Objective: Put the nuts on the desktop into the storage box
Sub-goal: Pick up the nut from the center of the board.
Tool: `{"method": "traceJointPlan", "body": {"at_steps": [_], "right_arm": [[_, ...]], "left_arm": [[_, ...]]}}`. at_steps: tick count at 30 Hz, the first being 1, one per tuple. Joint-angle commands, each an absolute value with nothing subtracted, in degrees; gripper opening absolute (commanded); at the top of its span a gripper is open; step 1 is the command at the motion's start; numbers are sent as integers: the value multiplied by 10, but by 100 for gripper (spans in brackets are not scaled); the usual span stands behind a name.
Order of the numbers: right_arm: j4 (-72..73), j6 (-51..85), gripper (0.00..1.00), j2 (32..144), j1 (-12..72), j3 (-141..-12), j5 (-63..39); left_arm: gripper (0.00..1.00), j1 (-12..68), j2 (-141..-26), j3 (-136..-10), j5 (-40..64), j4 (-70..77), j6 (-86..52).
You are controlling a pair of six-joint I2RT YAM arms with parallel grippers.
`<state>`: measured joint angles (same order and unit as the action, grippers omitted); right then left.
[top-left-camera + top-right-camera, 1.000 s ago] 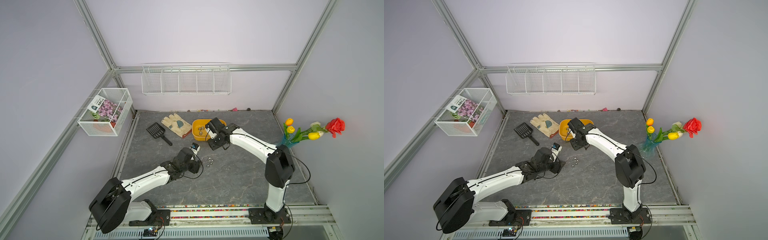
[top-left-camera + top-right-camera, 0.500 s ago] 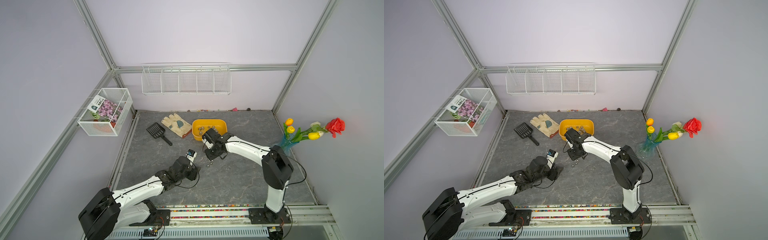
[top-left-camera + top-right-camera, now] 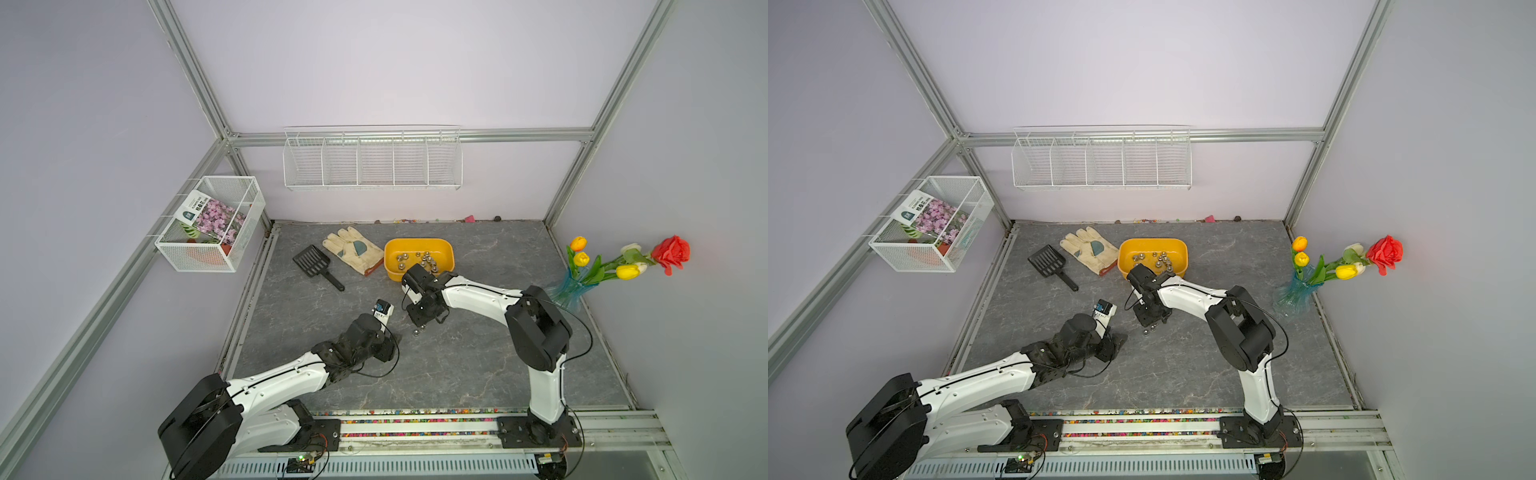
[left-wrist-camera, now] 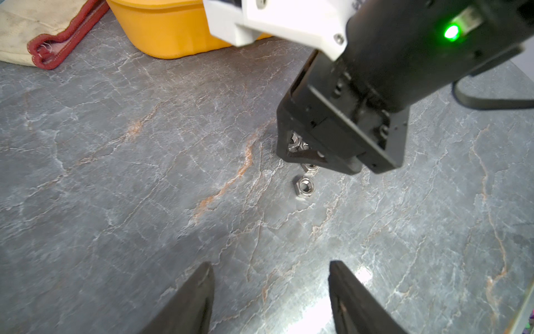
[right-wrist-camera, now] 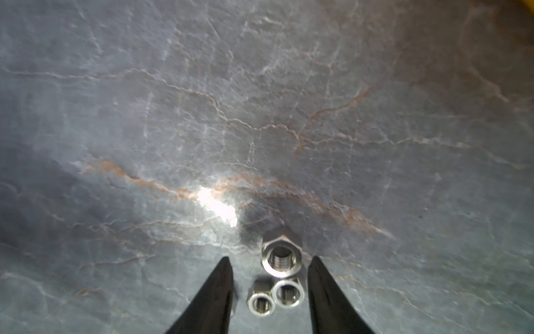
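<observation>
Four silver nuts (image 5: 281, 258) lie close together on the grey marbled desktop (image 3: 478, 365); in both top views they show as tiny specks (image 3: 417, 331) (image 3: 1148, 329). My right gripper (image 5: 270, 258) is lowered over them and open, with two nuts between its fingers and the largest at the tips. The left wrist view shows one nut (image 4: 303, 188) lying just clear of that gripper. The yellow storage box (image 3: 415, 242) (image 3: 1152, 241) stands behind it and holds several nuts (image 3: 424, 259). My left gripper (image 4: 270, 263) (image 3: 392, 340) is open and holds nothing, a short way left of the nuts.
A cream work glove (image 3: 353, 249) and a black slotted scoop (image 3: 313, 264) lie left of the box. A vase of flowers (image 3: 577, 282) stands at the right edge. A wire basket (image 3: 212, 224) and wire rack (image 3: 372, 162) hang on the walls. Coloured beads line the front rail (image 3: 415, 412).
My right gripper came away from the storage box and down over the nuts on the desktop. My left arm drew back toward the front edge.
</observation>
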<state>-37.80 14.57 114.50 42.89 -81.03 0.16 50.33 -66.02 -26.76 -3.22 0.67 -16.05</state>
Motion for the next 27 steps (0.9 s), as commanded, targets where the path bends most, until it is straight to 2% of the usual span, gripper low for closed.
{"method": "traceJointPlan", "body": {"at_steps": [1,20,27], "right_arm": [[-371,157,46,1152,431,-799,0],[-368,164,43,1181,430,-799,10],[-373,165,36,1184,430,-799,19]], "left_arm": [[66,507,-663,-260,-38,15,-165],[66,507,-670,-261,-39,15,-161],[66,507,-670,-263,-39,13,-159]]}}
